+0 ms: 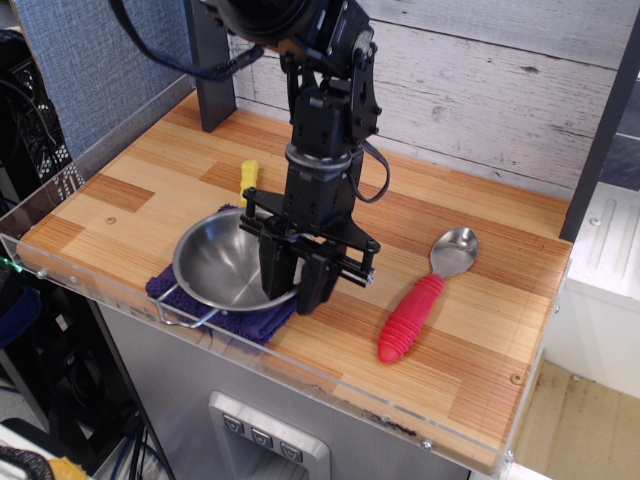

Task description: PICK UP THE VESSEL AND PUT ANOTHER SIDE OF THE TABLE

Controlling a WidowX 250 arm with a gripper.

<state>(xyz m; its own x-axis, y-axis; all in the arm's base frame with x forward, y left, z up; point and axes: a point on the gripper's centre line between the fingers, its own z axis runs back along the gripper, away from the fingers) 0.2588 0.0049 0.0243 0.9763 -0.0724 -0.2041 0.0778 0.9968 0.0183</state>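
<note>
The vessel (225,265), a shiny round steel bowl with thin wire loop handles, sits at the front left of the wooden table (470,330) on a purple towel. My gripper (296,283) points down over the bowl's right rim. Its two black fingers are drawn close together, one inside the bowl and one outside, pinching the rim. The bowl looks slightly tipped and still rests over the towel. The gripper hides the bowl's right edge.
A folded purple towel (215,320) lies under the bowl at the front edge. A red-handled metal spoon (410,318) lies to the right. A small yellow object (248,178) sits behind the bowl. A clear acrylic rim (60,215) borders the table, and a dark post (210,60) stands at the back left.
</note>
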